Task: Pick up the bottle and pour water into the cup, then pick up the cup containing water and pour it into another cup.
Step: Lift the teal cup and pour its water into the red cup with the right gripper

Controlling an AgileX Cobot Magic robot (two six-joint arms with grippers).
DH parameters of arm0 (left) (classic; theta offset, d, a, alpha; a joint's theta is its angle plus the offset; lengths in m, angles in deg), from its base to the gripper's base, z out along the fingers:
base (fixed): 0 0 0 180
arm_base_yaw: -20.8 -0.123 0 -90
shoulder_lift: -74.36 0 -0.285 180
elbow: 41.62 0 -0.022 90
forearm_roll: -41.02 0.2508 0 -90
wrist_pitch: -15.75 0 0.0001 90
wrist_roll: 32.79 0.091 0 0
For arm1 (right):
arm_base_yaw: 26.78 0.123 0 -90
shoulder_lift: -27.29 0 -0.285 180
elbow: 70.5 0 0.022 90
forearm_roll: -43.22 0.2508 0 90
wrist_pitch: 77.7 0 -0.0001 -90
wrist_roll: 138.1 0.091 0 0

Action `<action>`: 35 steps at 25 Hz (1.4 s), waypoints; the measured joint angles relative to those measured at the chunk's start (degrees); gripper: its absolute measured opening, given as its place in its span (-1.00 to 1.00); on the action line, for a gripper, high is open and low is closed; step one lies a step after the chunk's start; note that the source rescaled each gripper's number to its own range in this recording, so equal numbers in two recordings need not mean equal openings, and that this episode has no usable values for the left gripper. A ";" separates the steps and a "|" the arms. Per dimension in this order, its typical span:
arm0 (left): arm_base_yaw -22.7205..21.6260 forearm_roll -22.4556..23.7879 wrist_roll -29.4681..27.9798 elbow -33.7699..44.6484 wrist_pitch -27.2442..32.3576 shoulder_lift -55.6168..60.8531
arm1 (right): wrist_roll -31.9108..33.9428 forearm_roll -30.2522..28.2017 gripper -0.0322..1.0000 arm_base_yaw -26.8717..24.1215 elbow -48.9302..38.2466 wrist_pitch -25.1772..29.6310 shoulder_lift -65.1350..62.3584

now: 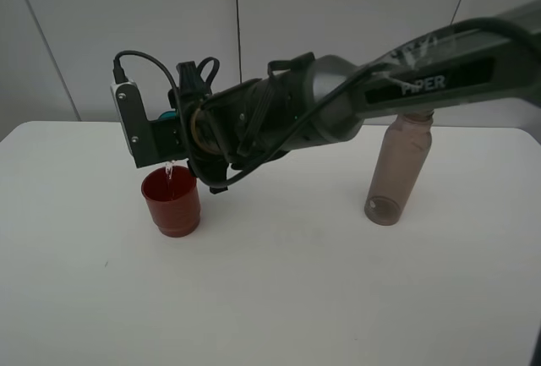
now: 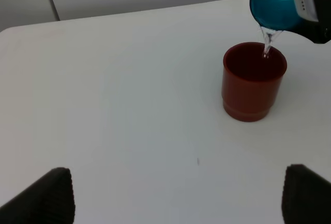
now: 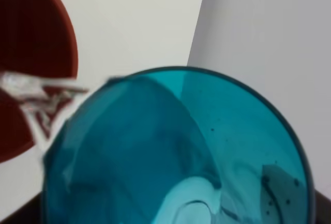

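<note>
Left gripper [image 2: 178, 197]: fingers spread wide, nothing between them, hanging over bare table [image 1: 296, 298], near side of the red cup. Not involved in this step.

Far left of the high view: another cup [image 1: 171, 203], dark red, upright on the table, mouth open upward.

Directly above it: the cup [image 2: 276, 1], teal, tipped well over, long axis close to horizontal, lip down, base toward the wrist. Thin water stream [image 2: 267, 40] leaving the lip and dropping inside the red rim, toward the edge on the gripper's side, not the centre.

Right gripper [image 1: 172, 129]: reached across the middle, clamped on the teal cup. Finger pads mostly hidden behind the cup body; grip judged from the cup hanging in the air.

Far right: the bottle [image 1: 397, 172], upright on the table, well apart from both cups, partly behind the right arm.

Judgement: second pour under way. Key relation: lip over the red mouth but off-centre, so thin margin on that side. Any more tilt should keep the lip inside the rim.
</note>
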 joint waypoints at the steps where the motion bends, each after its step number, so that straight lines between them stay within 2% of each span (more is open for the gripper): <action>1: 0.00 0.00 0.00 0.00 0.00 0.00 | 0.05 -0.35 -0.77 0.00 0.00 0.00 0.00; 24: 0.00 0.00 0.00 0.00 0.00 0.00 | 0.17 -8.00 -0.77 0.00 0.05 0.62 0.00; 35: 0.00 0.00 0.00 0.00 0.00 0.00 | 0.17 -8.57 -0.77 0.00 0.05 1.08 0.00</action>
